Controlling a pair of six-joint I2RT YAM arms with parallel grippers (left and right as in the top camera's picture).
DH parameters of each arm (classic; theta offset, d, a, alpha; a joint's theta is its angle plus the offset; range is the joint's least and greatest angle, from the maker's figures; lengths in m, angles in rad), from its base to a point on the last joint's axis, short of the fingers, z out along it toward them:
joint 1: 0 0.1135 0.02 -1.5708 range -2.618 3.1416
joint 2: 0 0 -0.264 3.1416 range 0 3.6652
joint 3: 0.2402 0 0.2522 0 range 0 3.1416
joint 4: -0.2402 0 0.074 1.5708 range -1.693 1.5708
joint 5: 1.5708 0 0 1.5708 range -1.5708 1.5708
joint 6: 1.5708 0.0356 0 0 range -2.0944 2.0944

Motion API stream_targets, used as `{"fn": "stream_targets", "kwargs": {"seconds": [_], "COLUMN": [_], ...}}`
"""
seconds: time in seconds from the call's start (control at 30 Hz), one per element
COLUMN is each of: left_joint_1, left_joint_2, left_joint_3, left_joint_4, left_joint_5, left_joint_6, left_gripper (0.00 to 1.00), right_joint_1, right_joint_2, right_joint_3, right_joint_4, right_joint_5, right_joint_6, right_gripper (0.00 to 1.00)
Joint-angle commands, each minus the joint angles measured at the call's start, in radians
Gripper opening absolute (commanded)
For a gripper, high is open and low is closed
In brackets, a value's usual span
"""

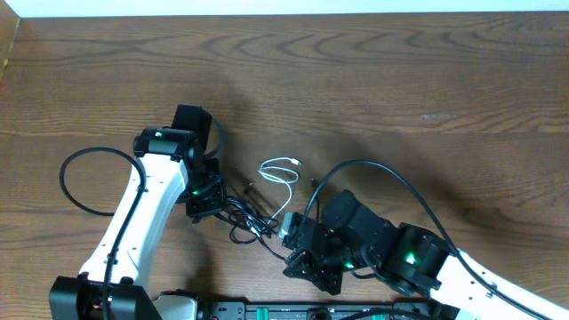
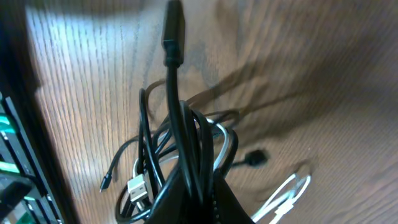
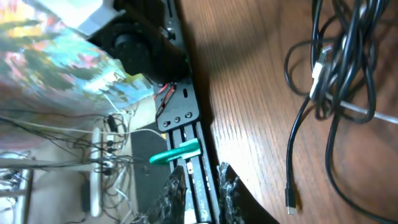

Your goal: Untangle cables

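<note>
The knot of thin black cables (image 1: 244,218) lies on the brown wood-grain surface (image 1: 400,80) close to its near edge, between the two arms. A thin white cable (image 1: 280,169) loops away from it on the far side. The left gripper (image 2: 194,202) is clamped on a thick black cable with a moulded plug (image 2: 174,74) at the left side of the knot. That grip looks meant to hold one strand so it can be drawn out of the rest. The right gripper (image 3: 199,190) has its fingers apart with nothing between them. It hangs at the near right of the knot, over the surface edge, probably placed to take a second strand.

The overhead view gives the layout, with an arm on each side of the knot and the white loop mostly clear of it, but the arm bodies hide both grips. The left wrist view shows the clamp itself. It also shows a silver USB plug (image 2: 138,186) buried among the black loops, with the white cable running in among them. The right wrist view shows the parted fingers, a loose black cable end with a small plug (image 3: 291,200) lying free beside the knot, and the black metal rail (image 3: 186,124) past the surface edge.
</note>
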Motion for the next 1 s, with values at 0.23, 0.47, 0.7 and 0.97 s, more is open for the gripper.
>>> {"fn": "stream_targets", "kwargs": {"seconds": [0.23, 0.47, 0.7, 0.97], "left_joint_1": [0.004, 0.004, 0.004, 0.004], "left_joint_2": [-0.006, -0.005, -0.004, 0.002], "left_joint_3": [-0.003, -0.003, -0.003, -0.003], "left_joint_4": [-0.005, -0.018, -0.048, -0.061], "left_joint_5": [-0.03, 0.044, 0.049, 0.048], "left_joint_6": [0.116, 0.089, 0.063, 0.063], "left_gripper": [0.08, 0.08, 0.08, 0.08], "right_joint_1": [-0.01, 0.02, 0.021, 0.021], "right_joint_2": [0.14, 0.268, 0.381, 0.443], "right_joint_3": [0.003, 0.003, 0.003, 0.003], "right_joint_4": [0.09, 0.131, 0.244, 0.372], "right_joint_5": [0.083, 0.14, 0.267, 0.304], "right_joint_6": [0.178, 0.179, 0.22, 0.22], "right_gripper": [0.2, 0.32, 0.33, 0.37]}}
